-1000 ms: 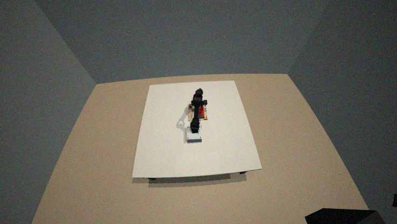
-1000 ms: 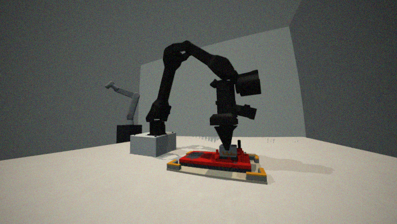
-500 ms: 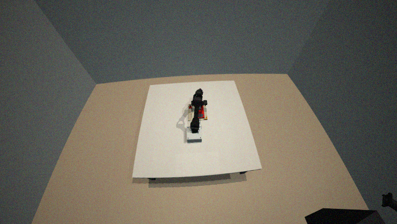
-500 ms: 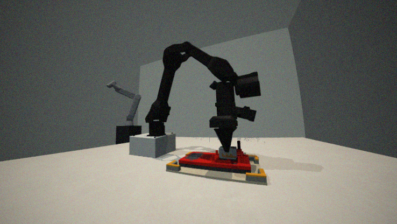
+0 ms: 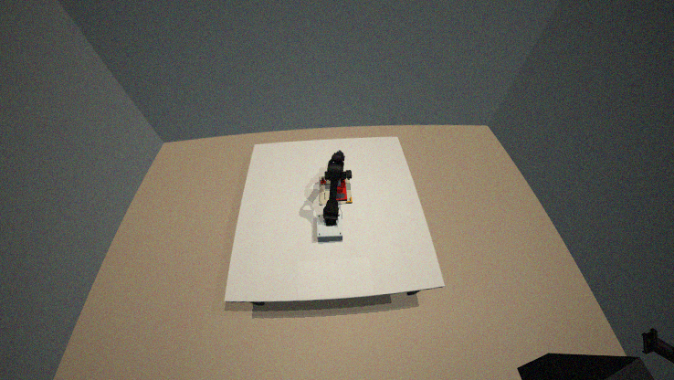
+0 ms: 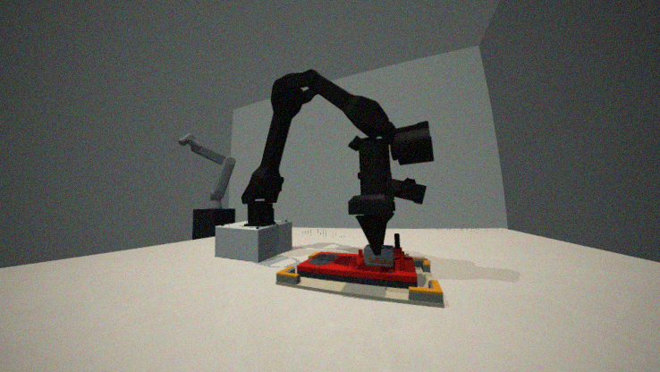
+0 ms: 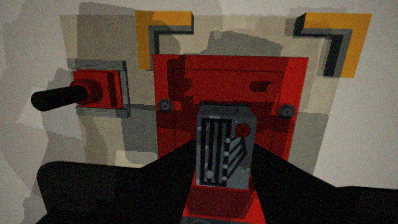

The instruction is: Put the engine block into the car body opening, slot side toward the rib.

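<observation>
At the bottom of the wrist view the tool (image 7: 222, 165) was closed on the engine block (image 7: 225, 150), low over the red car body (image 7: 227, 82) at centre frame. Seating looked partly done; the final push and a clean retreat remained.

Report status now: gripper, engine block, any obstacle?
Gripper shut on engine block. Block low over red car body. Black lever stands apart, left.
</observation>
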Tool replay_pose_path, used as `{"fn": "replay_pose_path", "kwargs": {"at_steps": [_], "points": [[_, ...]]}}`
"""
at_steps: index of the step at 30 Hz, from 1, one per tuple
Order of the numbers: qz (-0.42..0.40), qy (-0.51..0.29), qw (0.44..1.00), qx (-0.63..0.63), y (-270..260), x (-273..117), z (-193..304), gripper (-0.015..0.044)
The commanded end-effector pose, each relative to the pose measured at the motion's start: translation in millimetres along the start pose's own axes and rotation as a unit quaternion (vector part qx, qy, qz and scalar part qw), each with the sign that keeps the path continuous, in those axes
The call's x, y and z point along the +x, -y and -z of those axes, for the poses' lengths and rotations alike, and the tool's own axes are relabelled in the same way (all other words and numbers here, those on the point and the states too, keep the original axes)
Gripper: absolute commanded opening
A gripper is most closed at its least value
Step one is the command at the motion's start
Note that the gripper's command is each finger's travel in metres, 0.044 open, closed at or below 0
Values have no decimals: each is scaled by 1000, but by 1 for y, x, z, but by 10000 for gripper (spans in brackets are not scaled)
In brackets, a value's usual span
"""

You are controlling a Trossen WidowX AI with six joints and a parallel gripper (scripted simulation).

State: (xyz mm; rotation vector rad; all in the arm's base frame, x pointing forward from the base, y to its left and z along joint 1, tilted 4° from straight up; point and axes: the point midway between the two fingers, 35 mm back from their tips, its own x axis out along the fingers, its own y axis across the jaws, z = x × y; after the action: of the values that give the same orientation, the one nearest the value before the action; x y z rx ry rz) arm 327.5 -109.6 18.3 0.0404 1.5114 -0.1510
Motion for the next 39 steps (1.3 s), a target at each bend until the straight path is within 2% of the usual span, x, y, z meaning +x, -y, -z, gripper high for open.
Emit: {"fn": "replay_pose_path", "kwargs": {"at_steps": [1,13,24,36,39], "points": [[-1,1,1000,-2,0,1,0,159],[-1,1,1000,-2,0,4,0,159],[0,0,1000,0,0,3,0,440],[0,0,1000,0,0,3,0,440],[-1,1,1000,-2,0,-11,0,440]]}}
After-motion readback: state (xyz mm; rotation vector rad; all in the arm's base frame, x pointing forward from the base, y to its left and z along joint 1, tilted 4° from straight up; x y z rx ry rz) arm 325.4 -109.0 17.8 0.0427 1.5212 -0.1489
